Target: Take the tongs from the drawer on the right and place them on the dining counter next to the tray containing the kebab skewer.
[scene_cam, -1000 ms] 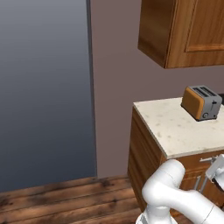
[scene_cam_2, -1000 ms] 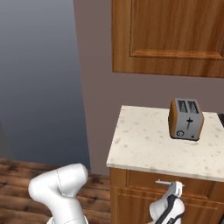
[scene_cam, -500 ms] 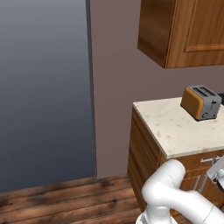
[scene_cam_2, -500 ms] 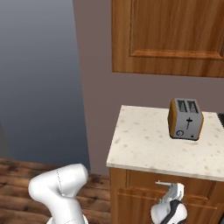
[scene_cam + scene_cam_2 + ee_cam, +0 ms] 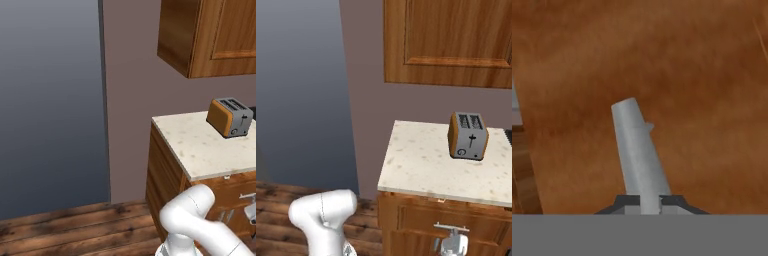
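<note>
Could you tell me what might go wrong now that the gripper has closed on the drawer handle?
1. The gripper pinches the silver handle near one end, so it may slip off when pulling.
2. The drawer looks shut; a crooked pull could jam it.
3. The toaster stands on the counter above; a hard tug might shake it.

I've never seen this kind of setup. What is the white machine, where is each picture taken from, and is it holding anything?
It is a rendered kitchen. The white shape is a robot arm on a drivable base. Two pictures come from cameras on that base, left and right, looking over a speckled countertop that carries a toaster. The third looks along the gripper, which is shut on the silver handle of a brown wooden drawer below the countertop. The drawer looks closed.
</note>
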